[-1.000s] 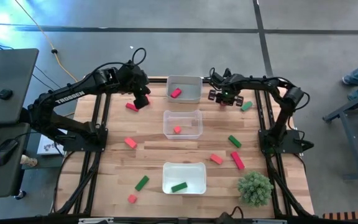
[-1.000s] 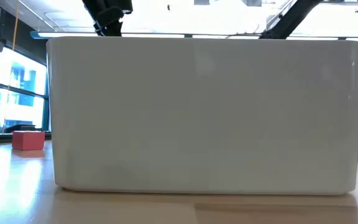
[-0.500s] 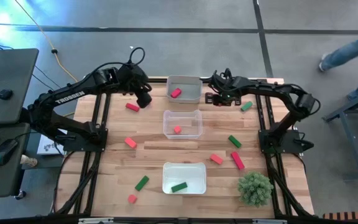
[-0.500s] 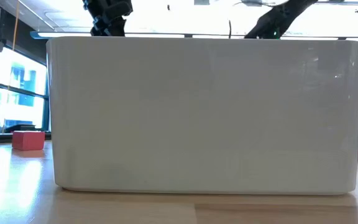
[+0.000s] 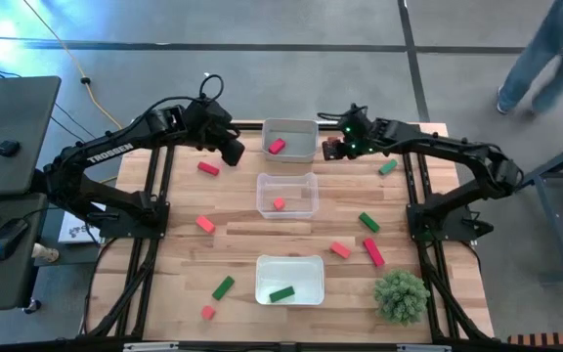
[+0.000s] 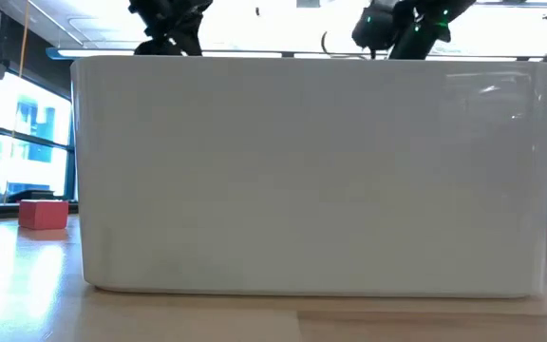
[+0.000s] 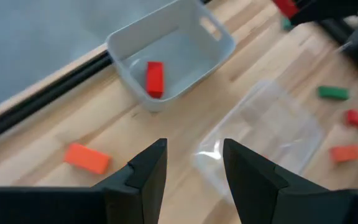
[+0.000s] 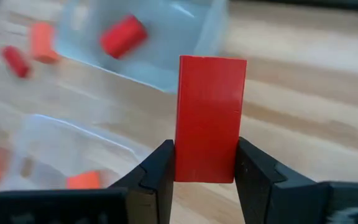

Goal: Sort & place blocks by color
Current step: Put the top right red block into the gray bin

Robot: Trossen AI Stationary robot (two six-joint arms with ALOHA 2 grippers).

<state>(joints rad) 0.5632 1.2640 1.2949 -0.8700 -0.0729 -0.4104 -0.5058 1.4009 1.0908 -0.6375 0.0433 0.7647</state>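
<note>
Right wrist view: fingers (image 8: 205,174) clamp red block (image 8: 210,118).

Three clear trays (image 5: 289,141) in line, scattered blocks (image 5: 368,222), plant (image 5: 401,295).

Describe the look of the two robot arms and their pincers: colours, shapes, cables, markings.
Both arms are black, slim jointed tubes on black frame bases at the table's sides. The left arm bears white TROSSEN lettering, and a thin black cable loops near its wrist. The right arm shows a small green light near its wrist. The left pincer and right pincer each have two dark, angular, wedge-shaped fingers.
</note>
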